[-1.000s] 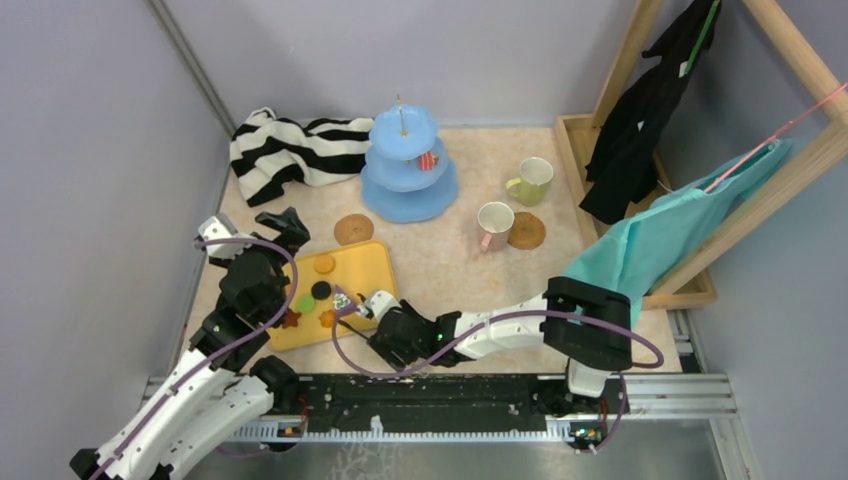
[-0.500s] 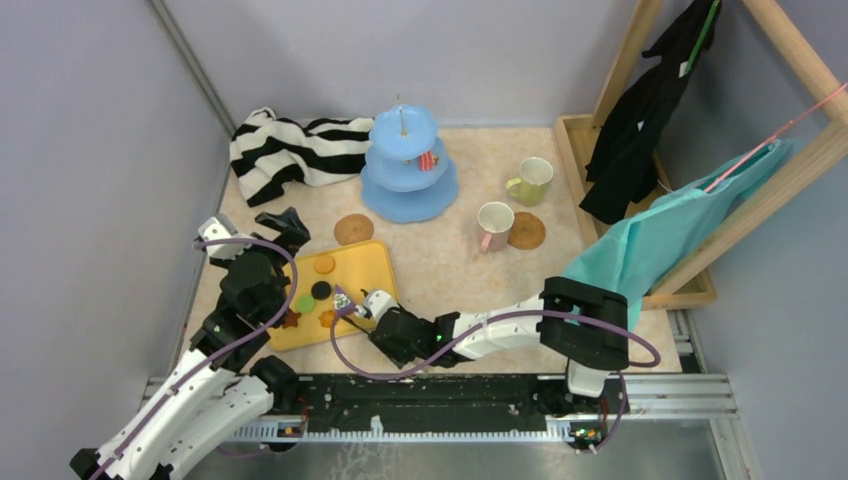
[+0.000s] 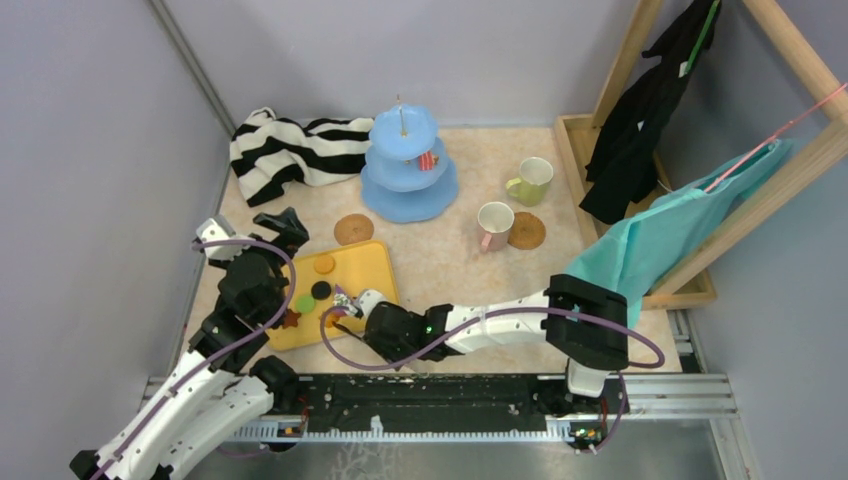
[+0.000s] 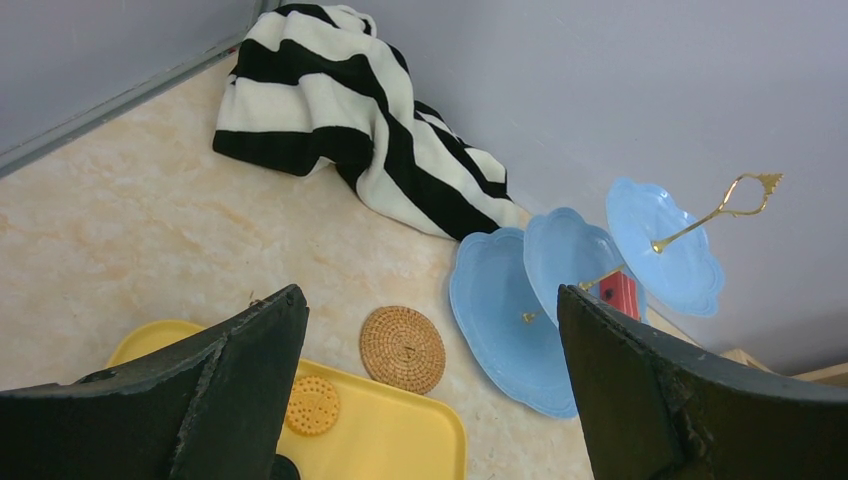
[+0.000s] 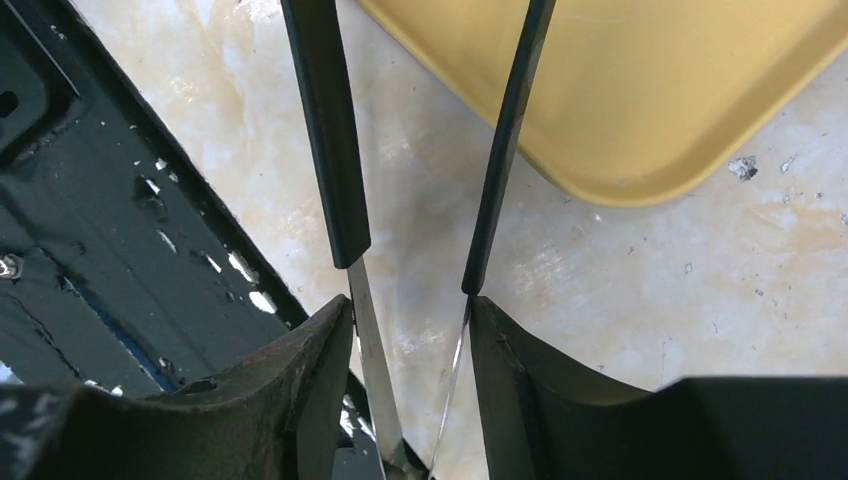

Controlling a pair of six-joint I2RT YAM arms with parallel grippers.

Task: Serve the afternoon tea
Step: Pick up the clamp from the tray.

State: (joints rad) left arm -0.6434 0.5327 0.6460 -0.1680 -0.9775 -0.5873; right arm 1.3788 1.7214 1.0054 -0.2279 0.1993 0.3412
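Yellow tray (image 3: 362, 262) sits on the counter (image 3: 450, 270) ahead of your left arm. It carries the toy cookies (image 3: 322, 290): orange, black and green rounds and a brown star.

Your right arm lies low and stretched leftward from its base. The forearm is almost flat above the counter and the wrist ends at the tray's near right corner. Your right claw (image 5: 408, 312) is pinched onto a pair of black-sleeved tongs (image 5: 330, 150), with both blades squeezed between its fingers. The tongs reach over the tray's rim. From above, their tips seem to grip nothing.

Your left arm rises from the near left corner with its elbow bent. The wrist is over the tray's left edge and points toward the far wall. Your left claw (image 4: 430, 300) is spread wide.

At the back stands the light-blue three-tier stand (image 3: 408, 195), with a red cake slice (image 3: 428, 161) on its middle tier. One cork coaster (image 3: 353, 229) lies just beyond the tray's far edge. The pink-handled cup (image 3: 494, 222) stands just beside the second cork coaster (image 3: 529, 232), and the yellow-green cup (image 3: 530, 181) is behind them. The striped cloth (image 3: 295, 150) is bunched left of the stand.
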